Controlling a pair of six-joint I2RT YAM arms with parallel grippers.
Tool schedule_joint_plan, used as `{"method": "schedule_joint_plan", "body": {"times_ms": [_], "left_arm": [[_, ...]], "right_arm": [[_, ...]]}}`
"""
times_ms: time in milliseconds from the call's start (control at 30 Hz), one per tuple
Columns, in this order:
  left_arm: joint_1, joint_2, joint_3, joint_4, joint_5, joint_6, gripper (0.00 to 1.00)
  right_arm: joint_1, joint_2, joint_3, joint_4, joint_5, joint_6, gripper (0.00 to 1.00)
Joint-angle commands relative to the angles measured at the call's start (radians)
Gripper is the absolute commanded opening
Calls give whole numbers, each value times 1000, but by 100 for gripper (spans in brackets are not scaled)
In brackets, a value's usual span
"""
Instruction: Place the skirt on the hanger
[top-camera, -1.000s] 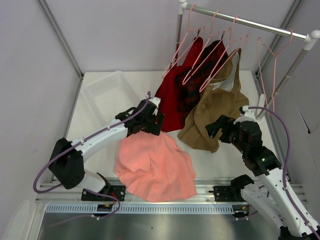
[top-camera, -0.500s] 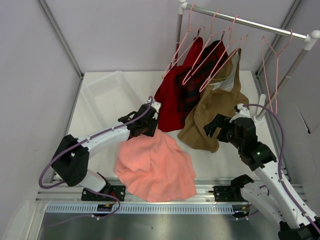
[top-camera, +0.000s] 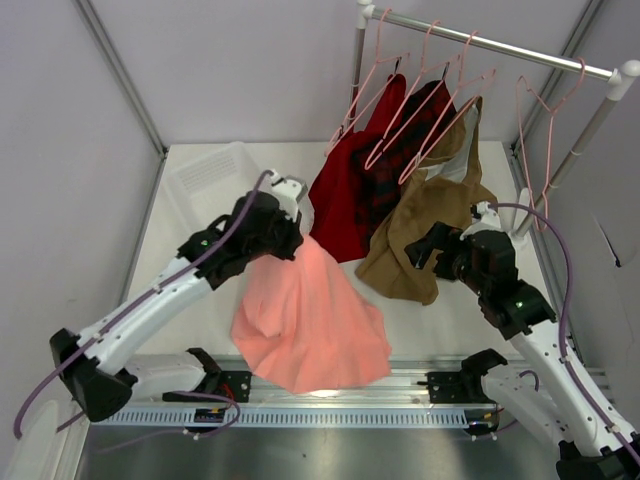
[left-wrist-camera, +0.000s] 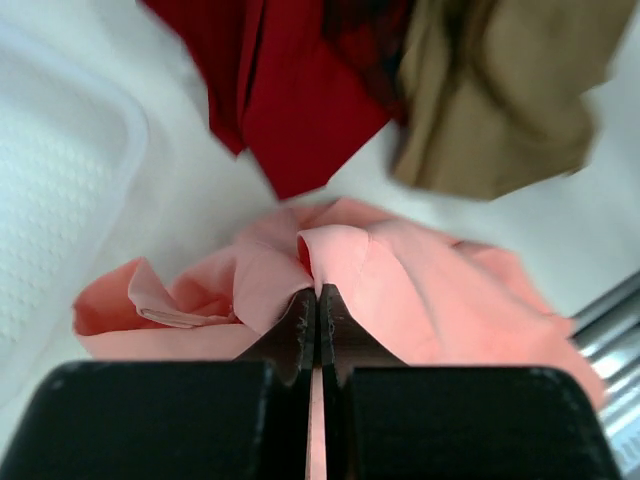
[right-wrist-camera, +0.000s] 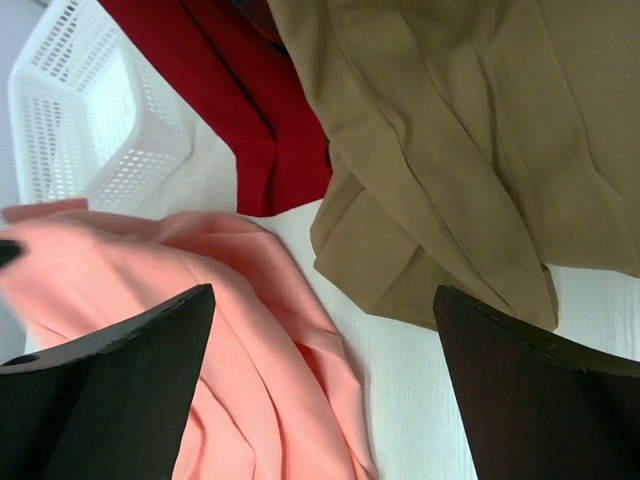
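One fold of the limp, soft skirt (left-wrist-camera: 430, 290) sits pinched in left fingers (left-wrist-camera: 292, 335); right fingers (right-wrist-camera: 110, 390) wide, free for another edge.

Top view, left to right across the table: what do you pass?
basket → left gripper, shut on the skirt → red garment → tan garment → empty hanger
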Motion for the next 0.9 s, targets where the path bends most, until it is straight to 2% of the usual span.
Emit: {"method": "schedule_joint_plan", "body": {"times_ms": [0,67,167,267,333,400,467,500,533,700,733,867], "left_arm": [[-22,-101,157,-11,2,16,0],[-24,-121,243,-12,-4,25,0],[-33,-147,280,35,19,63,0],[-50,-182,216,118,38,109,0],[-59,-181,194,95,44,101,0],[-90,-197,107,100,44,98,0],[-185,-230,33,155,-22,85,0],[-220,-259,-73,166,-46,57,0],[-284,-269,-108,173,-63,37,0],[-461,-326,-350,281,-117,-116,0],[-517,-329,-386,291,-123,-130,0],[-610,-244,-417,275,-107,-196,6]], "right_arm": [[7,1,60,43,-31,22,99],[7,7,85,29,-8,29,99],[7,29,146,-41,88,67,99],[7,55,203,-86,92,78,99],[7,55,215,-89,75,92,99],[7,49,215,-91,50,103,99],[7,38,209,-107,38,114,99],[7,37,197,-117,26,114,100],[7,32,188,-127,16,112,99],[17,17,92,-143,-82,126,99],[25,15,73,-138,-114,127,99],[80,16,-13,-86,-146,126,99]]}}
